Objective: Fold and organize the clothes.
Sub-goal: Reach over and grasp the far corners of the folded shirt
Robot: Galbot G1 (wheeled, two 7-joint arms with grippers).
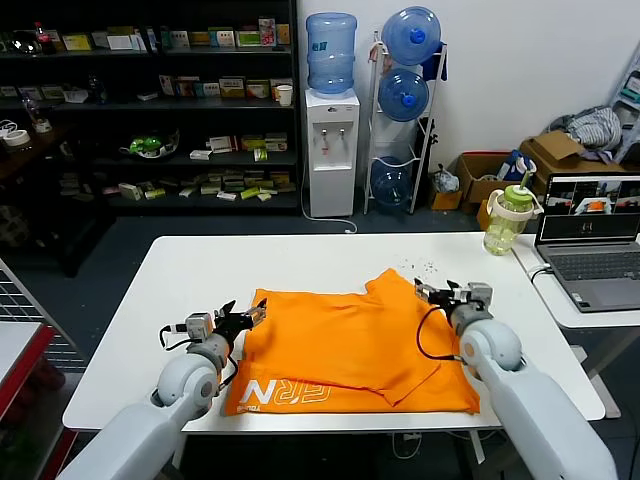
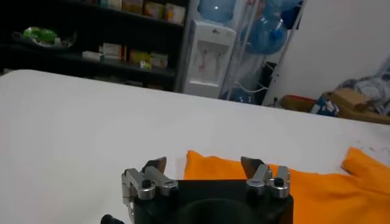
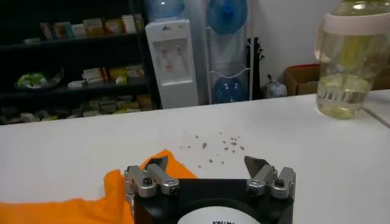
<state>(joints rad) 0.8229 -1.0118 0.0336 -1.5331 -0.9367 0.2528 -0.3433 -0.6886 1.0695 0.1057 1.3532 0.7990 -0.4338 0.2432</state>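
Note:
The orange T-shirt (image 1: pixel 350 345) lies on the white table (image 1: pixel 200 270), partly folded, with white lettering showing along its front edge. My left gripper (image 1: pixel 245 317) is open at the shirt's left edge, its far corner showing between the fingers in the left wrist view (image 2: pixel 204 165). My right gripper (image 1: pixel 432 292) is open at the shirt's far right corner, by the folded sleeve (image 3: pixel 152 165). Neither gripper holds cloth.
A green-lidded bottle (image 1: pixel 508 218) stands at the table's far right. A laptop (image 1: pixel 592 245) sits on a side table to the right. Dark specks (image 3: pixel 213 143) lie on the table beyond the right gripper. Shelves, a water dispenser and boxes stand behind.

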